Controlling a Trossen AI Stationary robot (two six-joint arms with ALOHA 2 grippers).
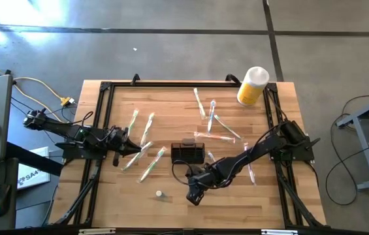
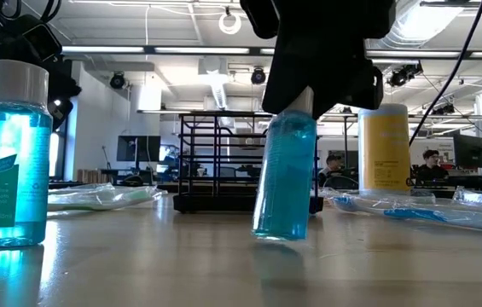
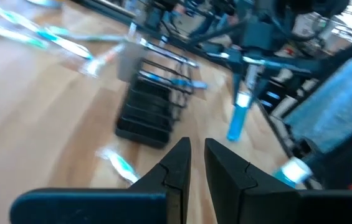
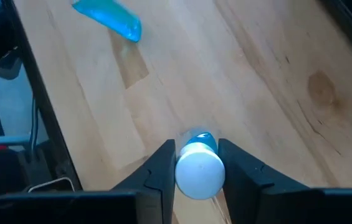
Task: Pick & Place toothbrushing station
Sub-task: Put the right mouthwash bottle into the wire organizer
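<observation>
the high view looked straight down from well above, taking in the whole wooden table [image 1: 171,111] in mid-frame with floor around it. the low view sat at tabletop level, very near a blue bottle [image 2: 285,175] at frame centre, facing across to the room behind. the left wrist view looked forward and down past its own fingers [image 3: 176,165] at lower centre, toward the black wire caddy [image 3: 147,109], which the high and low views shared. the right wrist view looked steeply down, close on the bottle's white cap [image 4: 199,173].
</observation>
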